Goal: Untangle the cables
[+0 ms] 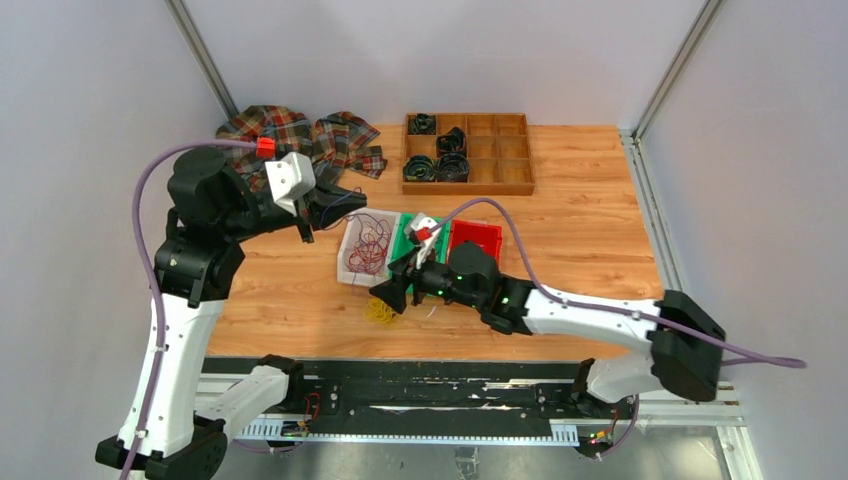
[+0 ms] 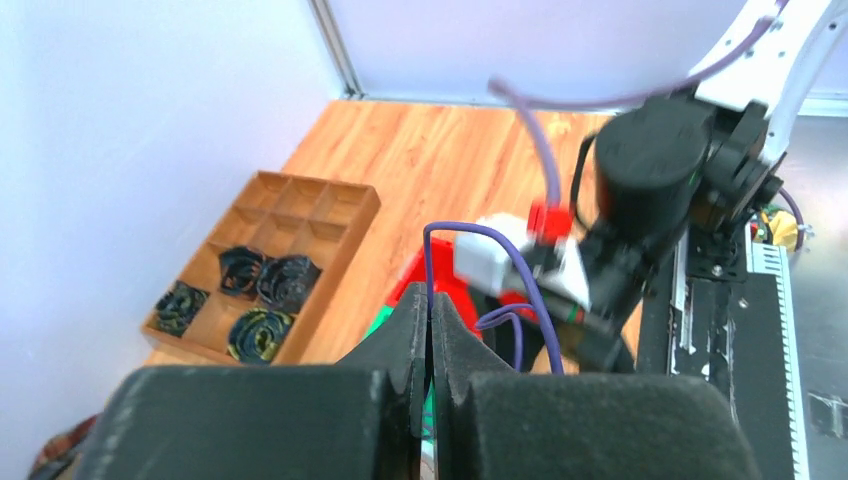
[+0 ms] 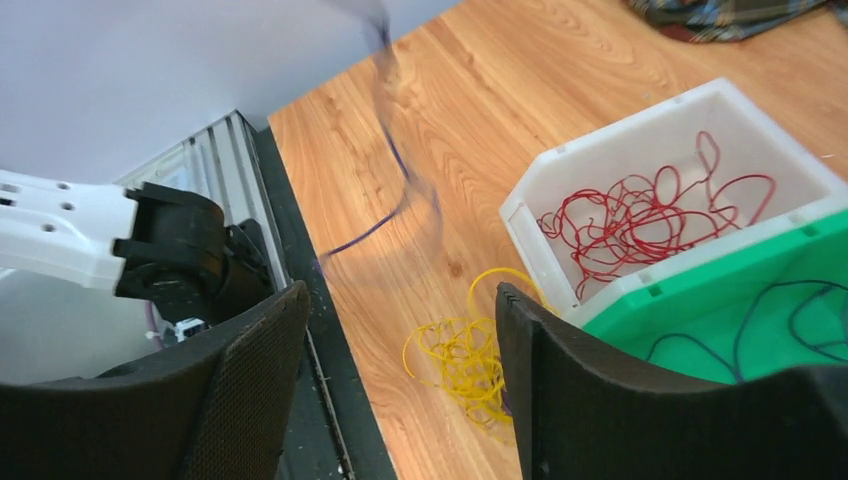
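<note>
My left gripper [image 2: 431, 300] is shut on a thin dark purple cable [image 2: 531, 290], which rises from between the jaws and loops down to the right. In the top view this left gripper [image 1: 335, 205] hangs above the white bin [image 1: 348, 268] that holds tangled red cables [image 1: 370, 245]. My right gripper [image 1: 392, 296] is well above the table in front of the bins. It [image 3: 400, 295] stands open with nothing between its fingers, and a yellow cable tangle [image 3: 465, 360] lies on the wood below. A blurred purple cable [image 3: 398, 165] hangs in the air beyond it.
A green bin [image 3: 690, 285] with purple cables [image 3: 760, 330] stands beside the white bin [image 3: 530, 205], and a red bin [image 1: 476, 238] stands to their right. A wooden compartment tray [image 1: 500, 150] with black coiled bands sits at the back. A plaid cloth [image 1: 300, 135] lies at the back left.
</note>
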{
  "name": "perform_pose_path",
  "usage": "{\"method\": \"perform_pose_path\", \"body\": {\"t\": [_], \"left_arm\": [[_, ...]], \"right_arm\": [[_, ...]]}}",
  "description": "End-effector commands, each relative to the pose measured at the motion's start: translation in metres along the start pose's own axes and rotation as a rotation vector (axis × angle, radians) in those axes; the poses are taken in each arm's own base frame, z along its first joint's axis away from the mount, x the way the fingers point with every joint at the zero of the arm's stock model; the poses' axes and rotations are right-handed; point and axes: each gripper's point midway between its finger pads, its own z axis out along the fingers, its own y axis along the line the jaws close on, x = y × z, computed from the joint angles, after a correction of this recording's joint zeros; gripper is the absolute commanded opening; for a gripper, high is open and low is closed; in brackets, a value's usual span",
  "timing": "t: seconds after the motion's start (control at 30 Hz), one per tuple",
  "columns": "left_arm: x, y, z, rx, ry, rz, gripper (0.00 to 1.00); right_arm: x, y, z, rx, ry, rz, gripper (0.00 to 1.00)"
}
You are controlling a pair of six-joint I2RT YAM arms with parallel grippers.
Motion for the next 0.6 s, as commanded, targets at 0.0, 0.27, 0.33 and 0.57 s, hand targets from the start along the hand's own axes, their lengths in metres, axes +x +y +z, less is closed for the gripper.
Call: {"method": "perform_pose_path", "body": {"t": [0.0,0.27,0.33,0.57], "left_arm": [[-0.020,0.003,0.000,-0.009,-0.016,-0.004,0.01],[-0.056,0.004,-0.003,-0.017,-0.064,-0.002,0.01],[-0.061,0.006,-0.002,-0.018,-0.069,-0.004,0.01],[-0.040,0.007,0.019,0.025,-0.034,-0.068,0.01]], "right_arm": [[-0.021,0.011,0.034,-0.066,-0.080,0.004,0.69],[0.043,-0.009,0.069,-0.019,0.030,0.075,0.59],[0.062,-0.013,0.065,-0.005,0.061,0.100,0.57],[0.064,-0.048,0.011,0.182,0.050,0.117,0.60]]}}
